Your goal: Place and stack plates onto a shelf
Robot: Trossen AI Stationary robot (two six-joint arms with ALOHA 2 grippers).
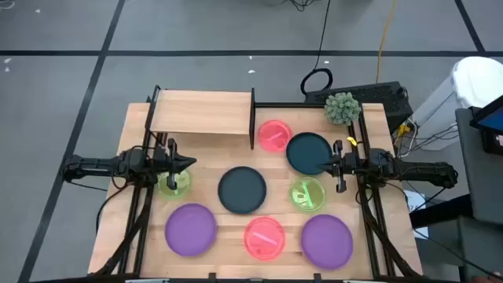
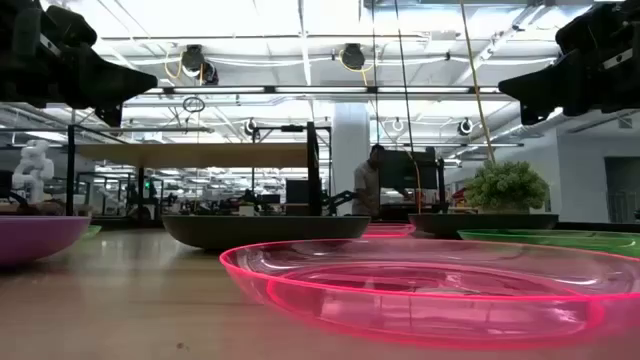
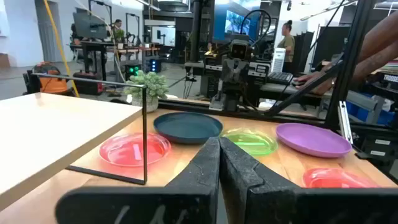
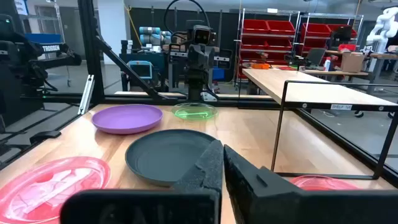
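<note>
nothing stacked yet, so take the shelf as the landmark: bare board at the far-left of the counter, black end panels standing up.

nearest row, farthest from the shelf: a purple plate, a pink plate, another purple plate. one row closer, a dark plate sits almost straight out in front of the shelf's right panel, with a green plate to its right. the other green plate lies under the left tool, just in front of the shelf. hard by the right panel rests a second pink plate, a second dark plate beside it, the right tool over its edge.

both tools have fingers pressed together, holding nothing.

the call: left arm is nearer the shelf, and its green plate lies right below it, shelf just beyond. round plates, no long axis to fuss over.

potted plant waits at the far edge.
</note>
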